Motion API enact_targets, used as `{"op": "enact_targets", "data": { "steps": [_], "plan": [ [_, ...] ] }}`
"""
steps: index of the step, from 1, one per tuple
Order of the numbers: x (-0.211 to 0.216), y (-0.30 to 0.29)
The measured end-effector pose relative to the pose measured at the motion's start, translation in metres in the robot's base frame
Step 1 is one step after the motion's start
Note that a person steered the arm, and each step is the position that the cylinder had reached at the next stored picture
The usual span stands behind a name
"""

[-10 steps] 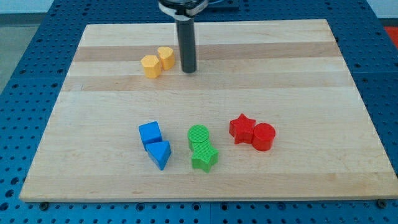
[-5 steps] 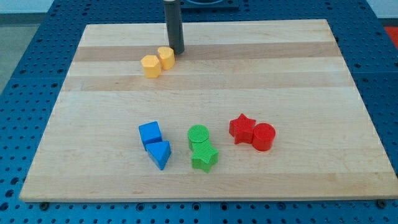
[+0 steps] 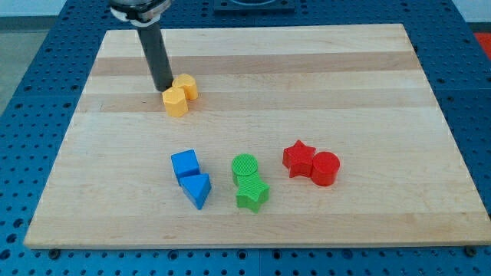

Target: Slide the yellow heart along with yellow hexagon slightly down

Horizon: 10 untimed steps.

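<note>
The yellow heart (image 3: 186, 86) and the yellow hexagon (image 3: 176, 101) lie touching each other in the upper left part of the wooden board (image 3: 368, 92). The hexagon is below and slightly left of the heart. My tip (image 3: 163, 87) stands just left of the heart and just above the hexagon, close against both.
A blue cube (image 3: 185, 163) and a blue triangular block (image 3: 197, 189) sit at the lower left. A green circle (image 3: 245, 166) and a green star (image 3: 252, 195) sit at the lower middle. A red star (image 3: 298, 159) and a red cylinder (image 3: 325, 168) sit to their right.
My tip moved from the right of the yellow pair, round their top, to their left. The yellow heart and hexagon have slid down and to the left.
</note>
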State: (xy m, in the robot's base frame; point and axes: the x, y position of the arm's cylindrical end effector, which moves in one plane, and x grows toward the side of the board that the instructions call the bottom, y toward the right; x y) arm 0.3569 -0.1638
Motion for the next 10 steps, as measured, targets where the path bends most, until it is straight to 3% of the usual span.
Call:
{"op": "enact_targets", "data": {
  "steps": [1,2,3,4,5,10],
  "plan": [
    [0.016,-0.012],
    [-0.017,-0.012],
    [-0.078,0.025],
    [-0.076,0.068],
    [-0.071,0.074],
    [0.054,0.022]
  ]
}}
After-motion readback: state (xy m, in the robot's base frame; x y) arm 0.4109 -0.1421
